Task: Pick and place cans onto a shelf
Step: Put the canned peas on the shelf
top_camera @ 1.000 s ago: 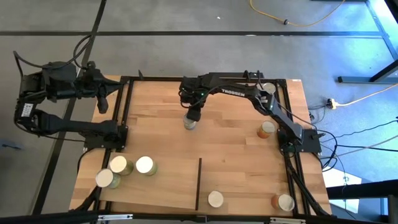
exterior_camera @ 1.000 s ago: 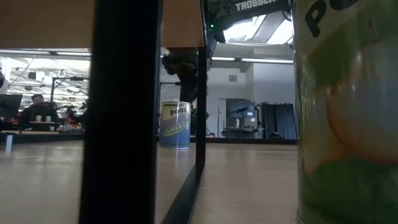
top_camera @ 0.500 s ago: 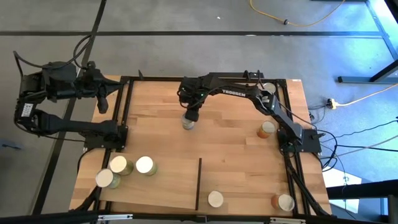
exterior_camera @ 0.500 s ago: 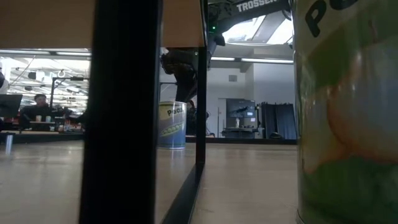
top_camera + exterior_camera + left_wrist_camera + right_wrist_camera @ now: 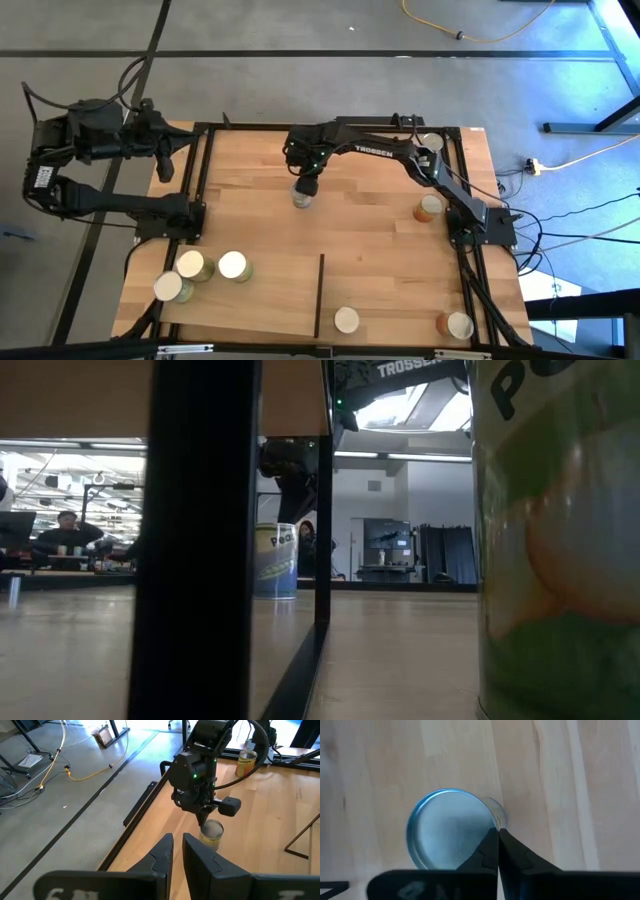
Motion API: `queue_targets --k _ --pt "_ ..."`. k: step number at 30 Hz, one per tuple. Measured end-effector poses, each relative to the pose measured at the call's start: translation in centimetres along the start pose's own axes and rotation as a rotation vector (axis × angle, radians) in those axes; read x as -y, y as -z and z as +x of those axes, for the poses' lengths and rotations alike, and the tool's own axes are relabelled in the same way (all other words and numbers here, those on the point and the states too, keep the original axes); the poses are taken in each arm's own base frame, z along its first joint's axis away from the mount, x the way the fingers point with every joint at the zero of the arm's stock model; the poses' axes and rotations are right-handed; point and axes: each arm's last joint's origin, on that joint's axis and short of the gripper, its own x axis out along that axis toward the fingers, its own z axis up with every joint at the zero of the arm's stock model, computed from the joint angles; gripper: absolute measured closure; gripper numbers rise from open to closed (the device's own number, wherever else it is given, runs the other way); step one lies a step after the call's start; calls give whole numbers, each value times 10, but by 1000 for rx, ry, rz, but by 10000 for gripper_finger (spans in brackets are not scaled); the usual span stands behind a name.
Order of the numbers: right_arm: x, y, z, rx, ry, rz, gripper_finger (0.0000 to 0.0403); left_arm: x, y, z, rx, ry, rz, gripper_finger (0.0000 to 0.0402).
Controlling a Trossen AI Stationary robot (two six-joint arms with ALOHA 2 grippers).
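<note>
Your right gripper fingers are pinched together empty above the can's rim: lifting now leaves it behind.

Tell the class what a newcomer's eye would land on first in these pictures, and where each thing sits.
First, the right gripper, stretched to the table's middle far side, its fingers shut together just above a can without gripping it. Next, three cans clustered at the near left corner. The left gripper waits off the table's far left edge.
</note>
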Motion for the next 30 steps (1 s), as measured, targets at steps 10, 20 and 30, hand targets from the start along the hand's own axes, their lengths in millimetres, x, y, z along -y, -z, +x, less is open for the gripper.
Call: queue_targets --k 10,20,30 --pt "-19 -5 -27 34 -7 -1 402 0 6 0 -61 1 14 368" --pt "-56 -1 -86 123 13 18 403 0 6 0 -61 1 14 368" --pt "-119 14 -130 182 -105 -84 403 0 6 0 -61 2 44 368"
